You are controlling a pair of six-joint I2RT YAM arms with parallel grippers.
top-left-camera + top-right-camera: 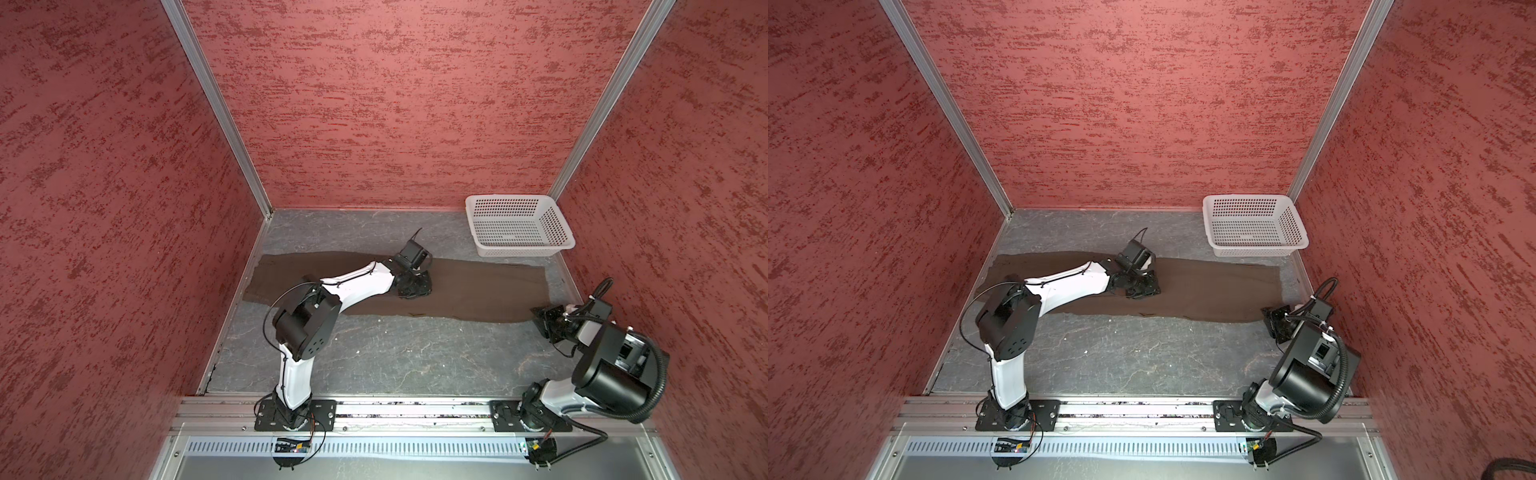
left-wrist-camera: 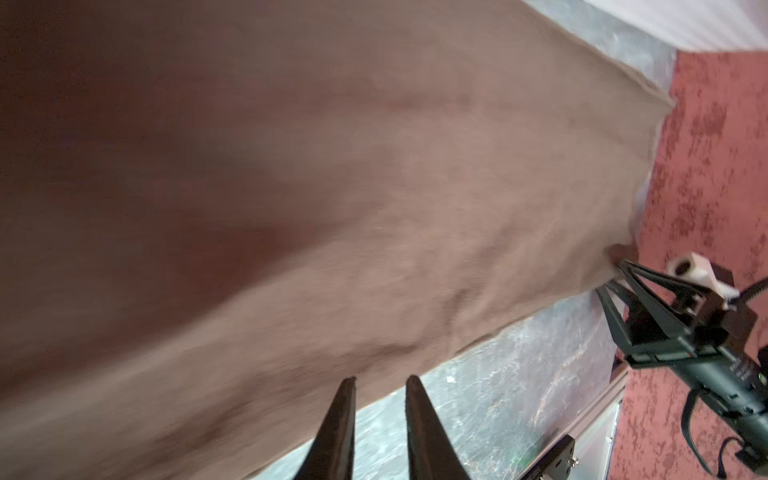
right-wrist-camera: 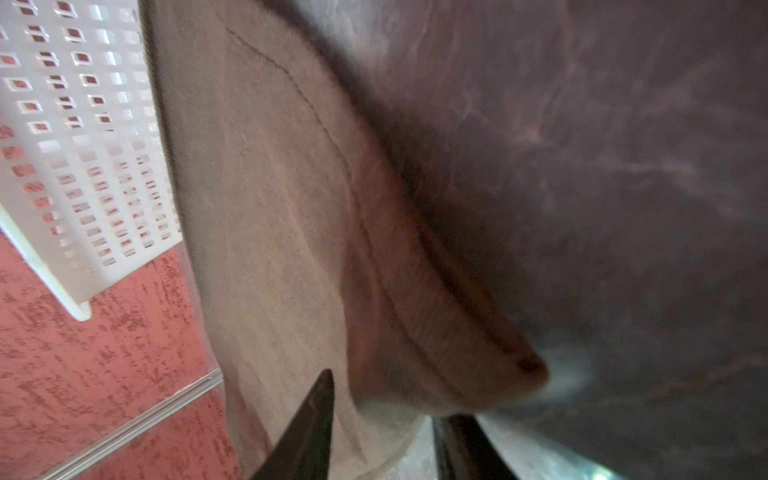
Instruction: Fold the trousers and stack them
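Soft brown trousers (image 1: 478, 291) lie flat beside a perforated white basket (image 1: 519, 250). Left claw (image 2: 380, 379) barely parted; right claw (image 3: 390, 395) spread at the hem.

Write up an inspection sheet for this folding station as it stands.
Surface: grey marbled table, flat.
Job's things: brown trousers laid out full length across the table.
Clutter: white basket, empty, in the far right corner.
End effectors: left end effector over mid-trousers, jaws narrowly apart, nothing between; right end effector open at the hem corner.
Cables: black hose loops off the right arm.
Surroundings: red textured walls; metal rail along the front.
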